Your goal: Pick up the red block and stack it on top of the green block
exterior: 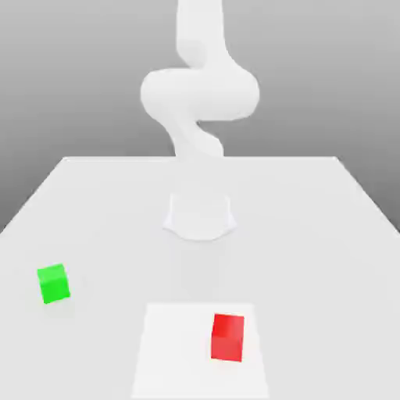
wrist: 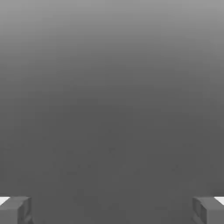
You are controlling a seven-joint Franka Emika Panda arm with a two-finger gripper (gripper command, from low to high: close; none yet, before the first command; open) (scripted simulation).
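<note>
Gripper [wrist: 112, 211] released and wide apart, your red block waiting on the white panel.
Your red block [exterior: 227, 338] sits on the white panel [exterior: 176, 351], nearer its edge on the exterior view's right; your green block [exterior: 54, 283] rests slightly turned on the pale table [exterior: 312, 258], off the panel, near the table's edge on the exterior view's left, well apart from the red one.

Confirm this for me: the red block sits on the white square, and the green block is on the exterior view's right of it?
Not quite: the exterior view shows the green block on its left of the white square; the red block does sit on it.
</note>
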